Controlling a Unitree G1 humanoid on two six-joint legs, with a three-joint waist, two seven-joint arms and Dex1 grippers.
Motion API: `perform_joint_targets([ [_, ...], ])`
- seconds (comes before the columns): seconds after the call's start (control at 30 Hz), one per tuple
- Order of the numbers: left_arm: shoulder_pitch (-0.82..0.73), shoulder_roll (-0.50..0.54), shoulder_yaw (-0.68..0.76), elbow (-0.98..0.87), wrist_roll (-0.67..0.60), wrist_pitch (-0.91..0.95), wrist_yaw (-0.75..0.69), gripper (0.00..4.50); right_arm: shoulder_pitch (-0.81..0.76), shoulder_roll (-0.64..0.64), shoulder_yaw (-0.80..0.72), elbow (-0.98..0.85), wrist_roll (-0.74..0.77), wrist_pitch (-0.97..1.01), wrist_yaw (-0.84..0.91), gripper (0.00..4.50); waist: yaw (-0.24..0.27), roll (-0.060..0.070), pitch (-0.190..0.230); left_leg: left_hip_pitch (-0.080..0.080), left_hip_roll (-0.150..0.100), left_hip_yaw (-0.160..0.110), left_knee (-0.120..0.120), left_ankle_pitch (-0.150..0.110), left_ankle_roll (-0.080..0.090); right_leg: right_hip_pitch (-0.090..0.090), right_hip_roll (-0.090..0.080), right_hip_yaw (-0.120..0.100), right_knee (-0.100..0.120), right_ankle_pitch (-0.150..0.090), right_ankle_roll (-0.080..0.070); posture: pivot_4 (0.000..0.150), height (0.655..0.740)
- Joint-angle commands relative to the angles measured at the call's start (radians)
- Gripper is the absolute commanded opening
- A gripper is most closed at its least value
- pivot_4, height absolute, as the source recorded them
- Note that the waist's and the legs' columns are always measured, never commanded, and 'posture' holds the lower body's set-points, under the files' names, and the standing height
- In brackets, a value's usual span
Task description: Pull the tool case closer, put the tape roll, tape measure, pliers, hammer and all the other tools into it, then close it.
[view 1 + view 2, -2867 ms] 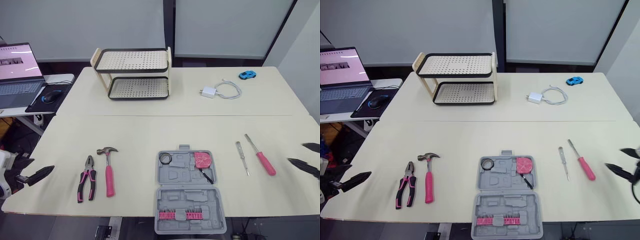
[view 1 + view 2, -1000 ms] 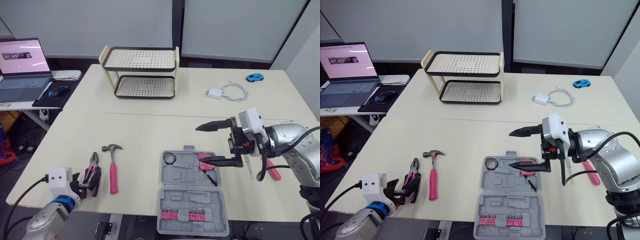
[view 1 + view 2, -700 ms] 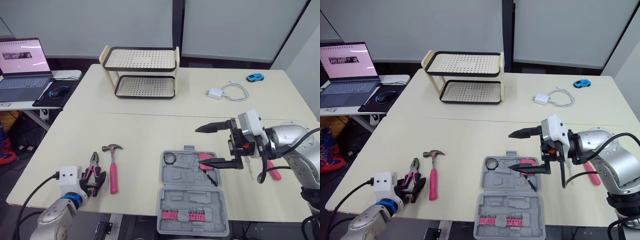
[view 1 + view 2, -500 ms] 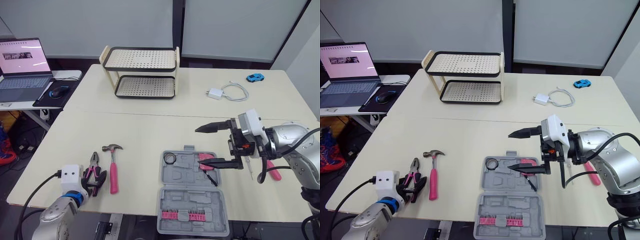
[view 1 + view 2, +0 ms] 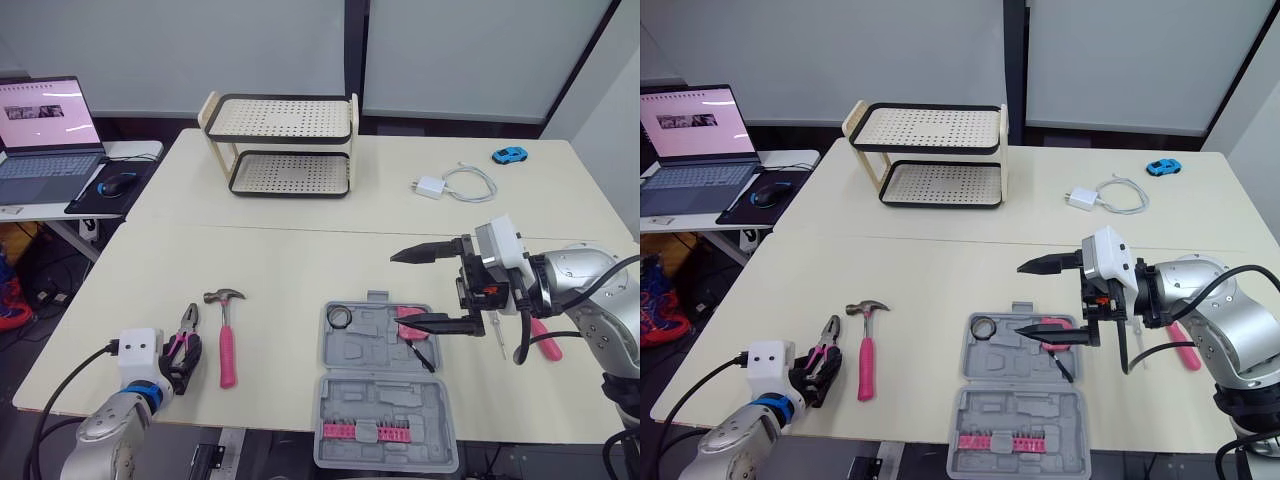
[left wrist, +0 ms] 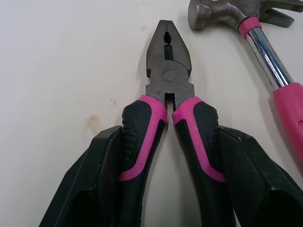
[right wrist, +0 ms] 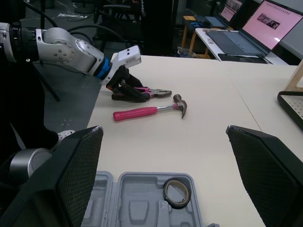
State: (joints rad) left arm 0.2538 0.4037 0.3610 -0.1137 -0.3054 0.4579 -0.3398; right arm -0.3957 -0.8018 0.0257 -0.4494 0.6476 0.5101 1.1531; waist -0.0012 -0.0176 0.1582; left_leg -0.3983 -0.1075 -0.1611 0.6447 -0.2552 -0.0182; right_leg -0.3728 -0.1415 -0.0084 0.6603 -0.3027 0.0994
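The pale table (image 5: 300, 270) carries the pliers (image 6: 168, 90) lying flat. Their pink handles sit between the fingers of the left pincer (image 6: 169, 142), which touch them on both sides. Just beside that pincer, toward the right pincer (image 5: 397, 290), lies the pink-handled hammer (image 5: 226, 345), head pointing away. The open grey tool case (image 5: 380, 390) sits under the right pincer, at the near edge. Behind that pincer's wrist a pink-handled screwdriver (image 5: 545, 340) lies partly hidden. Well beyond it are a white charger (image 5: 426, 187), a coiled cable (image 5: 470, 183) and a blue toy car (image 5: 509, 155). A two-tier rack (image 5: 285, 145) stands far beyond both pincers.
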Motion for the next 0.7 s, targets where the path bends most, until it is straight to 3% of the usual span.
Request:
perform_joint_targets([
  [0.03,0.014,0.076,0.067,-0.034,-0.036,0.006,-0.065,2.65,-0.014,-0.004,-0.008,-0.037,0.006,-0.003,-0.003,4.50,-0.001,0.000,0.000,0.000,0.000,0.000,0.000,0.000,0.000,0.000,0.000,0.000,0.000,0.000,0.000,0.150,0.7400],
  [0.43,0.015,0.490,0.166,-0.126,-0.229,0.045,-0.580,2.65,-0.002,0.005,-0.006,-0.017,-0.027,-0.033,-0.010,4.50,0.000,-0.001,0.002,-0.001,0.000,-0.001,0.000,0.000,0.000,-0.003,0.000,-0.001,-0.001,0.000,0.000,0.150,0.7400],
  [0.57,-0.052,0.616,0.116,-0.162,-0.268,0.072,-0.726,2.65,0.013,-0.004,-0.002,-0.024,-0.054,-0.051,-0.001,4.50,-0.001,-0.001,0.003,-0.001,0.001,-0.001,-0.001,0.000,0.000,-0.003,0.001,-0.001,-0.002,0.000,0.000,0.150,0.7400],
  [0.7,-0.182,0.700,-0.013,-0.174,-0.229,0.056,-0.799,2.65,0.034,-0.016,-0.008,-0.049,-0.068,-0.035,-0.023,4.50,-0.002,0.001,0.004,-0.001,0.001,-0.001,-0.001,0.000,0.000,-0.002,0.001,-0.001,-0.001,0.000,0.000,0.150,0.7400],
])
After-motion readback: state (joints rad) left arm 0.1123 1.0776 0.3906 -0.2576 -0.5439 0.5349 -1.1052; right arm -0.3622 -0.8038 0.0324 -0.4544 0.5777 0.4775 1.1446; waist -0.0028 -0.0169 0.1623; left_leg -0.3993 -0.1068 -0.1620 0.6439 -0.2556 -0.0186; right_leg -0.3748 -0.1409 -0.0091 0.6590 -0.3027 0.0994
